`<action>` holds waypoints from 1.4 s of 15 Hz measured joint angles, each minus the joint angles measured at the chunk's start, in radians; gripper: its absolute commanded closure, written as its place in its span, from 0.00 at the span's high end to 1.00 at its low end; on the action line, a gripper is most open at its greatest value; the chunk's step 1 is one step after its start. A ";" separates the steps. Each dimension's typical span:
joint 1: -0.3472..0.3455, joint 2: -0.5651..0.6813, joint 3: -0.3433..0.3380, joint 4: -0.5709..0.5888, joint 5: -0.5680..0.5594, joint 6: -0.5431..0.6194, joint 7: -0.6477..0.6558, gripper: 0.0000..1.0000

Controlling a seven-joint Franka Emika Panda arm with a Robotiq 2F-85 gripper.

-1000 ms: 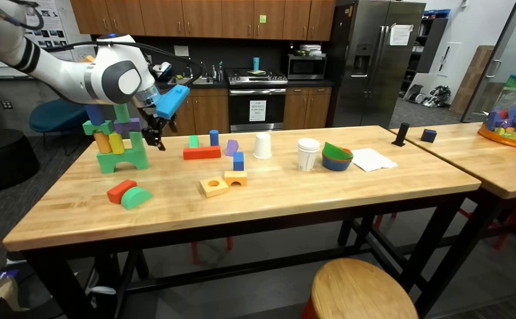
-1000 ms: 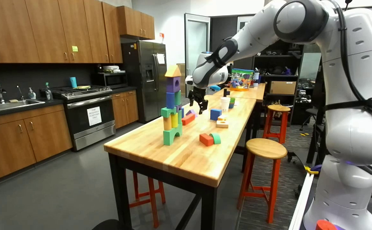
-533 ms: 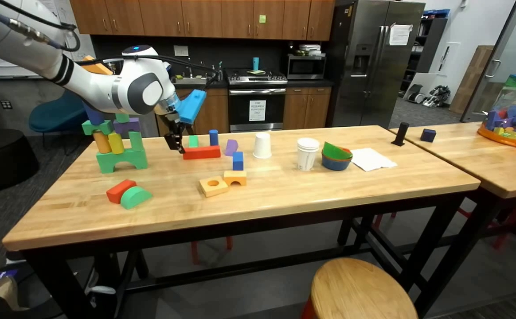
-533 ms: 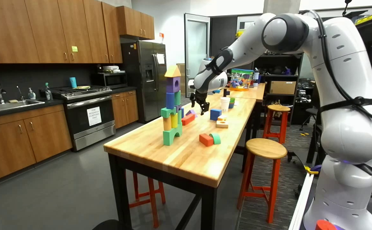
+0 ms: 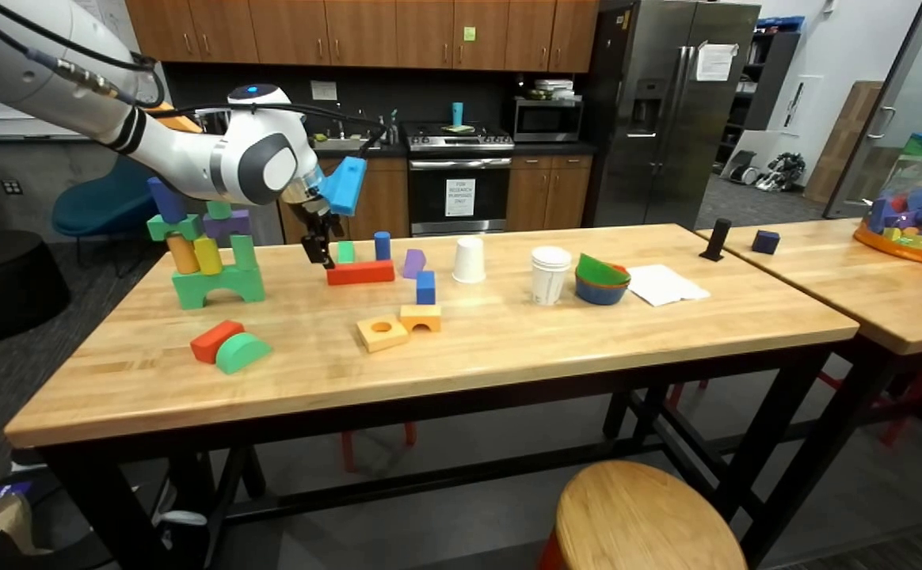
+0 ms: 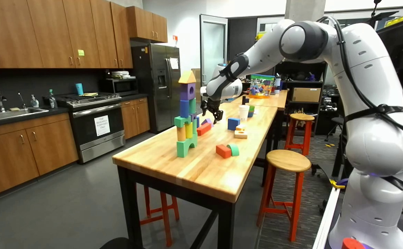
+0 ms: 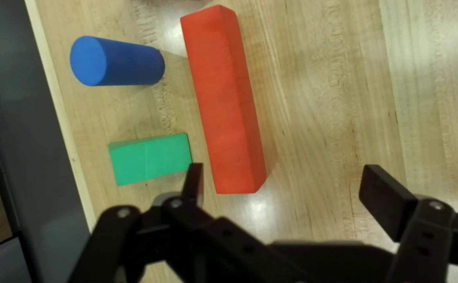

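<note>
My black gripper (image 7: 284, 181) is open and empty above the wooden table, its jaws wide apart. A long red block (image 7: 225, 102) lies nearest, with its near end just ahead of the gap, toward the left finger (image 7: 193, 184). A green block (image 7: 150, 159) lies beside the left fingertip, and a blue cylinder (image 7: 126, 63) stands farther along. In an exterior view the gripper (image 5: 322, 255) is at the left end of the red block (image 5: 360, 273). In an exterior view the gripper (image 6: 211, 114) shows behind the tall block tower (image 6: 186, 147). Contact with any block cannot be seen.
The tower (image 5: 219, 285) also stands left of the gripper. A purple block (image 5: 413, 264), a blue block (image 5: 425, 287), a yellow block with a hole (image 5: 382, 333), an upturned white cup (image 5: 469, 261), stacked cups (image 5: 550, 277) and bowls (image 5: 600, 291) are to the right.
The arm has swung away from beside the tower toward the red block, mostly in the first half second, then shifted slightly. The blocks have not moved.
</note>
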 measured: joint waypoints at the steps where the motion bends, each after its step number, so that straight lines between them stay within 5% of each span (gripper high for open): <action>1: -0.003 0.004 0.005 0.007 0.005 0.000 -0.009 1.00; 21: -0.004 0.234 0.003 0.314 -0.028 -0.039 0.033 1.00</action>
